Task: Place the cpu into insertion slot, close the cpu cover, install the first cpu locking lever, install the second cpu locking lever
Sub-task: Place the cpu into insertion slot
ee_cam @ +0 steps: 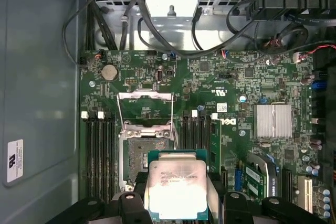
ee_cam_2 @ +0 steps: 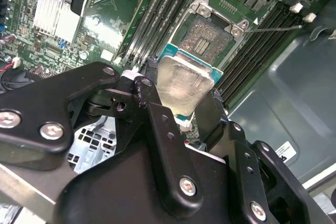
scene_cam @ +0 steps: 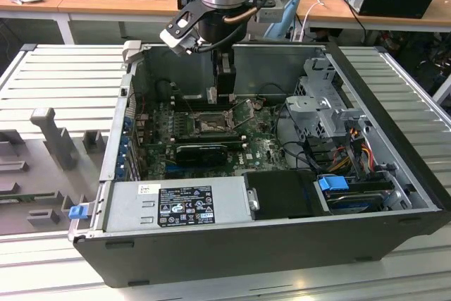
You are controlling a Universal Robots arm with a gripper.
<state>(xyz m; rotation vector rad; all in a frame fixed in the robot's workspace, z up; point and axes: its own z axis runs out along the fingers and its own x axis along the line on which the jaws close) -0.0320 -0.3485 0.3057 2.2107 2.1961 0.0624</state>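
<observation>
Inside the open dark-grey metal computer case (scene_cam: 246, 252), black jaws clench the pale silver square cpu (ee_cam: 175, 187) over the dark-framed square insertion slot (ee_cam: 143, 157), its pin field exposed.

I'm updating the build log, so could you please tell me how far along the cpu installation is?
Nothing is finished yet. The gripper holds the cpu close to the insertion slot, which lies bare. The cpu cover stands open, so seating, closing and locking are all left to do.
</observation>
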